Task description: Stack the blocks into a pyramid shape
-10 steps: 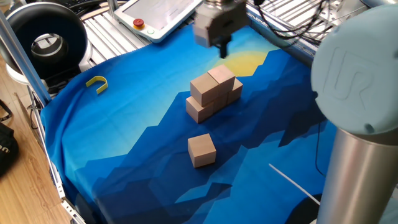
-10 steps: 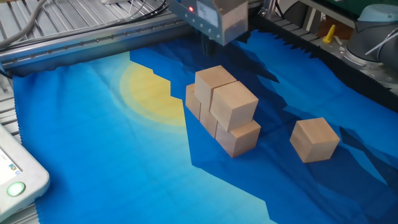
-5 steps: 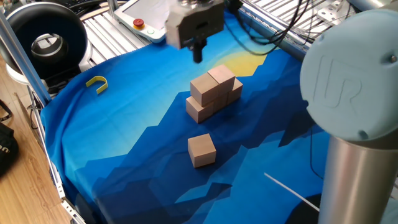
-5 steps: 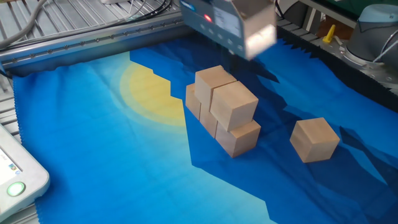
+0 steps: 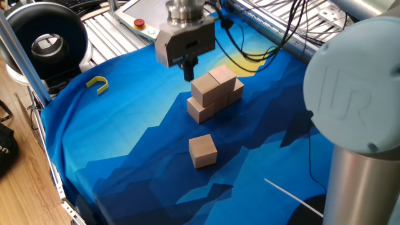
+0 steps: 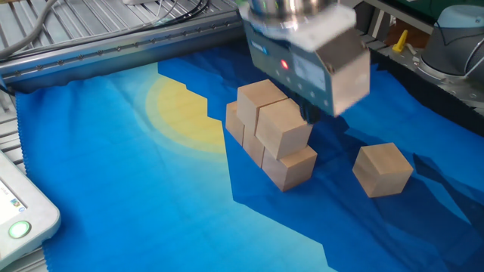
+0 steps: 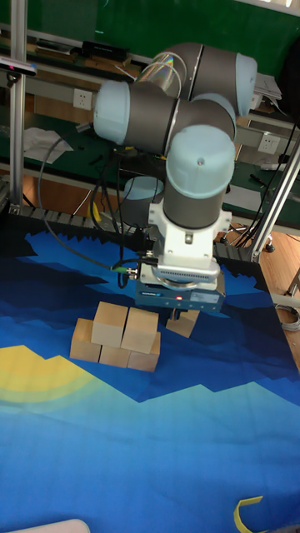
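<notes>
The tool [image 5: 187,72] hangs above the bench — its opening I cannot tell. The loose block [image 5: 202,150] lies apart from the stack [image 5: 214,94]; it should be gripped squarely, centred.

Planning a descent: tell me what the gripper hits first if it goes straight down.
Most likely the blue cloth between the stack and the lone block. The gripper hangs close beside the stack, so it could clip it; depth is unclear.

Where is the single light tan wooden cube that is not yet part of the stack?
In one fixed view, the lone light tan wooden cube sits alone on the blue cloth, nearer the camera than the stack of wooden cubes, apart from it.
</notes>
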Action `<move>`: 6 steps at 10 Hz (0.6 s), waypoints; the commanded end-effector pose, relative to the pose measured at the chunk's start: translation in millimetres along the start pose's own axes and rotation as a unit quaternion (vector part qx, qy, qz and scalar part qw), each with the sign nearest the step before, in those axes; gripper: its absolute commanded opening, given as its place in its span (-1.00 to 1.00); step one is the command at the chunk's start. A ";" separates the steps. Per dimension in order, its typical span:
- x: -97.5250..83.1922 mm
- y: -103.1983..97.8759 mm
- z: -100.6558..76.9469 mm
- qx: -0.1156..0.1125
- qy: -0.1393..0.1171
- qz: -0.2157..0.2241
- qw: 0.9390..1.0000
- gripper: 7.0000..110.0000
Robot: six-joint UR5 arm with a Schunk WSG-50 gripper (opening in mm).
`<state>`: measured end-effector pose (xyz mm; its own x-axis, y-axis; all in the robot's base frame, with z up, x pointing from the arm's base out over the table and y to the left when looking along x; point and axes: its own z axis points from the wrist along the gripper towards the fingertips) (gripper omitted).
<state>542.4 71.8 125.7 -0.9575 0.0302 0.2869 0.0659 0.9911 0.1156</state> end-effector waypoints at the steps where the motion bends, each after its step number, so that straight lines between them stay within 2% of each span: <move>1: -1.4 6.0 22.8 0.001 0.000 0.004 1.000 -1.00; 4: -2.2 -4.3 29.6 0.017 -0.002 0.003 1.000 -1.00; 6: 3.7 -17.7 30.8 0.038 0.008 0.000 0.999 -1.00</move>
<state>534.0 66.5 99.3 -0.9560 0.0322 0.2918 0.0542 0.9962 0.0676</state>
